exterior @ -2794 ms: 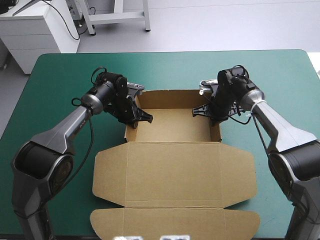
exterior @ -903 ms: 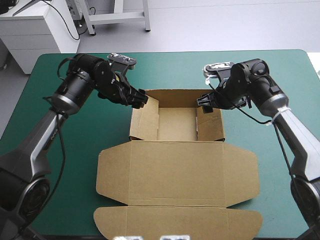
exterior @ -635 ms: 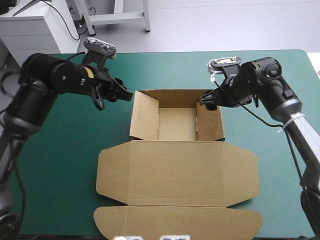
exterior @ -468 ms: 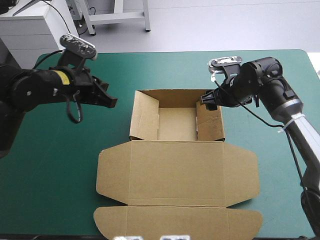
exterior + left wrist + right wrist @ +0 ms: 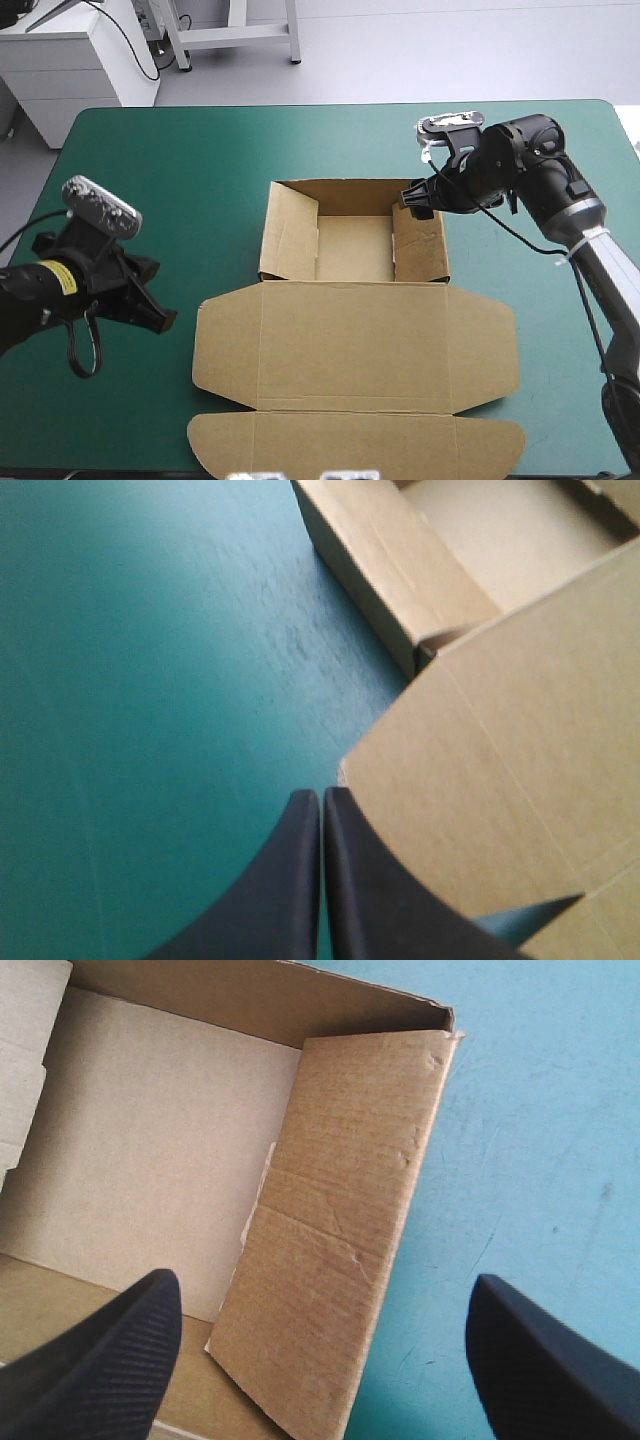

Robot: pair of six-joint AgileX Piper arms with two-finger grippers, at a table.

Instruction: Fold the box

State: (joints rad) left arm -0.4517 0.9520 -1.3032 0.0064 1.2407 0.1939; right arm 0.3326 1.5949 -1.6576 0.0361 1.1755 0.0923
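High view shows brown box (image 5: 352, 335) mid-table as open tray, lid flat toward near edge; left gripper (image 5: 163, 320) clenched empty beside lid's left flap, right gripper (image 5: 413, 200) spread wide over tray's right wall.

A: To count on counter (image 5: 200, 150): how many of box (image 5: 355, 330)?
B: Only one, brown.
A: And for grasping?
B: Two: left tool (image 5: 322, 798), right tool (image 5: 413, 200). Black fingers (image 5: 295, 880), four together.
A: Counter with teal-green cover?
B: One only.
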